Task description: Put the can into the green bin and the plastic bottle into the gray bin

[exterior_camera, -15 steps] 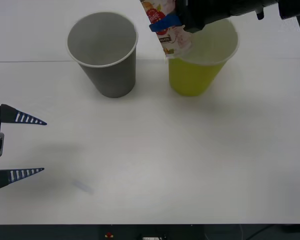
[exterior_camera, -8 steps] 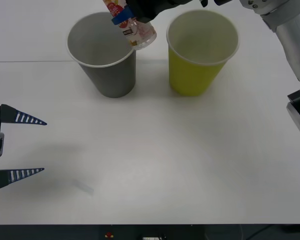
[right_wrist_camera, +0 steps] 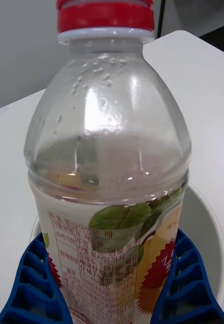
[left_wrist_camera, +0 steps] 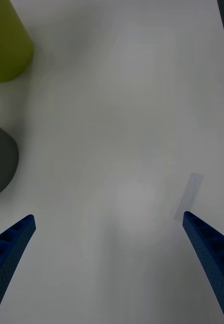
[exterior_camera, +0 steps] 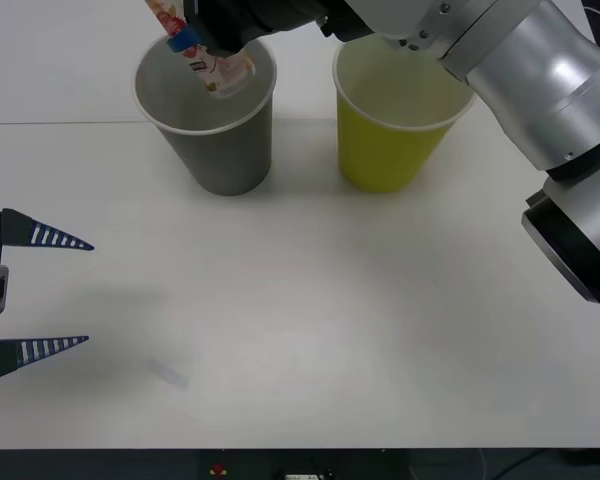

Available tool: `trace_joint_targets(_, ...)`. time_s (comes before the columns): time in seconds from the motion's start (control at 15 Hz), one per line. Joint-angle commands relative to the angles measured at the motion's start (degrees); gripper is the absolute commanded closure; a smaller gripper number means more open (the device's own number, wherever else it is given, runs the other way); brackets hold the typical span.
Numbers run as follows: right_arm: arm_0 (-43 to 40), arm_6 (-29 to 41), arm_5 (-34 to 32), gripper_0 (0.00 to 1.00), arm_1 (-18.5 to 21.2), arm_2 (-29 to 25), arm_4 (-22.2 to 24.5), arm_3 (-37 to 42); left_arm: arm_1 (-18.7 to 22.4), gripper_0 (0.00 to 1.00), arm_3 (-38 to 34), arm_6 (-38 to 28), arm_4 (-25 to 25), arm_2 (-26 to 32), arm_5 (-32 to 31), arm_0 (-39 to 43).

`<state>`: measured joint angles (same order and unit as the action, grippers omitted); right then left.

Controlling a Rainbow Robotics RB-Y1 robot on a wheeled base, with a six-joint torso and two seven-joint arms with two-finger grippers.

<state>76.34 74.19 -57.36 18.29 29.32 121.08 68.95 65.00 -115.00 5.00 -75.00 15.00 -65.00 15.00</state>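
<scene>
my right gripper (right_wrist_camera: 112, 288) clamped on the plastic bottle (exterior_camera: 205, 55), tilted over the gray bin (exterior_camera: 210, 120) at 11 o'clock | ribbed blue fingers (right_wrist_camera: 36, 288) hugging the glossy label | left gripper (exterior_camera: 40, 295) spread wide, 9 o'clock

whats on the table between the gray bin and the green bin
Nothing: in the front view, a bare strip of white table separates the gray bin from the green bin.

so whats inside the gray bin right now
The plastic bottle, clamped in the right gripper, hangs tilted over the gray bin, its lower end about at the rim. The bottle and gripper cover part of the bin's inside.
</scene>
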Motion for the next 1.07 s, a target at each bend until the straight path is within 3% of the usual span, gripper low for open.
trace_joint_targets(0.07, 0.66, -0.36, 0.94, 1.00, -0.97, 0.83, 0.47, -2.07, 0.00, 0.00, 0.00, 0.00, 0.00, 0.00, 0.00, 0.00)
trace_joint_targets(0.2, 1.01, -0.45, 1.02, 1.00, -1.32, 0.83, 0.74, -2.68, 0.00, 0.00, 0.00, 0.00, 0.00, 0.00, 0.00, 0.00)
trace_joint_targets(0.27, 1.01, -0.53, 1.20, 0.89, -1.32, 0.83, 0.83, -2.77, 0.00, 0.00, 0.00, 0.00, 0.00, 0.00, 0.00, 0.00)
trace_joint_targets(0.33, 1.01, -0.53, 1.20, 0.70, -1.32, 0.83, 0.83, -2.77, 0.00, 0.00, 0.00, 0.00, 0.00, 0.00, 0.00, 0.00)
trace_joint_targets(0.4, 1.01, -0.53, 1.20, 0.31, -1.32, 0.83, 0.74, -2.77, 0.00, 0.00, 0.00, 0.00, 0.00, 0.00, 0.00, 0.00)
trace_joint_targets(0.47, 1.01, -0.45, 1.29, 0.07, -1.32, 0.83, 0.39, -2.77, 0.00, 0.00, 0.00, 0.00, 0.00, 0.00, 0.00, 0.00)
trace_joint_targets(0.53, 1.01, -0.45, 1.29, 0.00, -1.32, 0.83, 0.04, -2.77, 0.00, 0.00, 0.00, 0.00, 0.00, 0.00, 0.00, 0.00)
trace_joint_targets(0.8, 0.92, -0.45, 1.11, 0.00, -0.62, 0.04, -0.23, -2.77, 0.00, 0.00, 0.00, 0.00, 0.00, 0.00, 0.00, 0.00)
trace_joint_targets(1.07, -0.05, -1.76, -7.33, 0.00, 2.37, -5.59, -1.02, 1.01, 0.00, 0.00, 0.00, 0.00, 0.00, 0.00, 0.00, 0.00)
